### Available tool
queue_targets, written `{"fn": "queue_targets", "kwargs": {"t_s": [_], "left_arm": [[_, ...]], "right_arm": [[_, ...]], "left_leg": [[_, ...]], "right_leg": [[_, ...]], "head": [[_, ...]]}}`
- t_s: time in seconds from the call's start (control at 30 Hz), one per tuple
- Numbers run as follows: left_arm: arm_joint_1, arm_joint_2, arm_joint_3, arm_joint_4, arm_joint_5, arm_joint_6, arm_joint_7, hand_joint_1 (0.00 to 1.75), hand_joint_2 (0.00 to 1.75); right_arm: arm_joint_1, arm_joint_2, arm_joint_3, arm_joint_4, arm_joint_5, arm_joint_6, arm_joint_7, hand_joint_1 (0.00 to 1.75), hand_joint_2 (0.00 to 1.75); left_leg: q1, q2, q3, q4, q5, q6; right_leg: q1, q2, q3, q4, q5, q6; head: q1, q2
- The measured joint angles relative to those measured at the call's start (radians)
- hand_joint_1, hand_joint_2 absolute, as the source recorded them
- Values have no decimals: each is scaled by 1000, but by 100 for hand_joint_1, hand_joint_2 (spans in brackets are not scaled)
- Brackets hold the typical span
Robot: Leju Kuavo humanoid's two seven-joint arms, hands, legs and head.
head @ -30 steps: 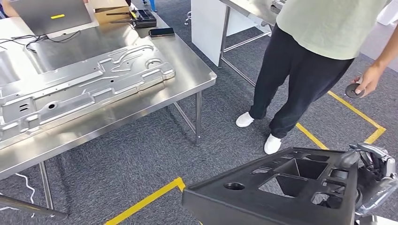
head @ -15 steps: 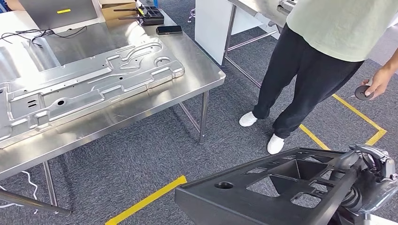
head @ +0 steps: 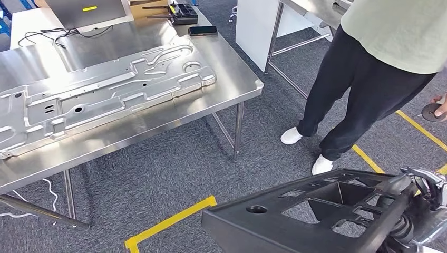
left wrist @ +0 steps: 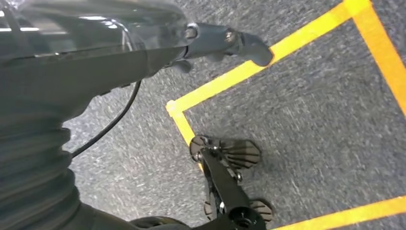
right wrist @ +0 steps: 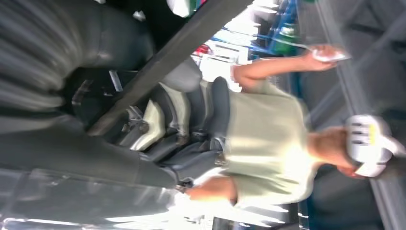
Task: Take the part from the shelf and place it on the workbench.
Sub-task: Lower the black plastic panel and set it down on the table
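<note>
While the steel workbench (head: 232, 79) is standing at the left carrying a long stamped metal panel (head: 105, 97), the black moulded part (head: 295, 221) is hanging low over the grey carpet, well apart from the bench. A person (head: 379, 68) in dark trousers is standing beyond it, and the right hand (head: 416, 205) is gripping the part's right edge. The left hand (left wrist: 225, 40), hanging over the floor, is open and holding nothing.
</note>
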Motion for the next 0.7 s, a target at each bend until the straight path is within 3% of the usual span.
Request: {"fn": "queue_targets", "kwargs": {"t_s": [0.03,0.1,0.17,0.23,0.27,0.3,0.37,0.43,0.47,0.53,0.57,0.63,0.7], "left_arm": [[1,0,0,0,0,0,0,0,175],[0,-1,0,0,0,0,0,0,175],[-2,-1,0,0,0,0,0,0,175],[0,0,0,0,0,0,0,0,175],[1,0,0,0,0,0,0,0,175],[1,0,0,0,0,0,0,0,175],[1,0,0,0,0,0,0,0,175],[-2,-2,0,0,0,0,0,0,175],[-4,-3,0,0,0,0,0,0,175],[-4,-3,0,0,0,0,-1,0,175],[-4,-3,0,0,0,0,-1,0,175],[-6,-3,0,0,0,0,-2,0,175],[-8,-3,1,0,0,0,-3,0,175]], "right_arm": [[-1,0,0,0,0,0,0,175,175],[-2,0,1,0,0,0,0,175,175],[-1,0,1,0,1,0,-1,175,175],[-1,0,1,0,1,0,0,175,175],[-1,0,1,0,1,0,0,175,175],[-1,0,1,0,1,0,0,175,175],[-1,0,1,0,1,-1,-1,175,175],[-1,-1,1,0,1,-2,-2,175,175],[-1,-1,1,0,0,-2,-2,175,175],[-2,-2,2,0,0,-2,-2,175,175],[-3,-2,2,0,-1,-3,-3,175,175],[-4,-4,3,0,-1,-4,-3,175,175],[-3,-5,4,0,-1,-4,-3,175,175]], "left_leg": [[1,3,-1,3,-3,-5],[2,38,-25,57,-35,-11],[1,76,-93,193,-93,-14],[4,86,-153,299,-116,-17],[7,89,-158,297,-99,-20],[10,96,-143,256,-65,-22],[14,141,-86,121,6,-29],[12,178,-61,49,30,-26],[9,179,-65,46,26,-22],[9,154,-71,47,28,-7],[9,142,-72,46,30,0],[10,118,-74,44,34,13],[8,91,-78,44,36,20]], "right_leg": [[-2,-10,3,-2,-1,-6],[-8,-33,10,-7,-3,-24],[-5,-56,16,-7,-8,-37],[-3,-78,21,-6,-13,-40],[-4,-88,25,-6,-16,-39],[-6,-98,30,-5,-20,-35],[-5,-113,39,3,-31,-24],[3,-128,44,9,-39,-13],[7,-137,46,8,-40,-9],[7,-152,51,4,-43,-4],[6,-144,49,12,-54,-1],[4,-103,17,89,-107,1],[6,-70,-48,227,-170,-1]], "head": [[-4,0],[-18,0],[-33,0],[-38,0],[-40,0],[-41,0],[-47,0],[-51,0],[-50,0],[-43,0],[-41,0],[-34,0],[-21,0]]}}
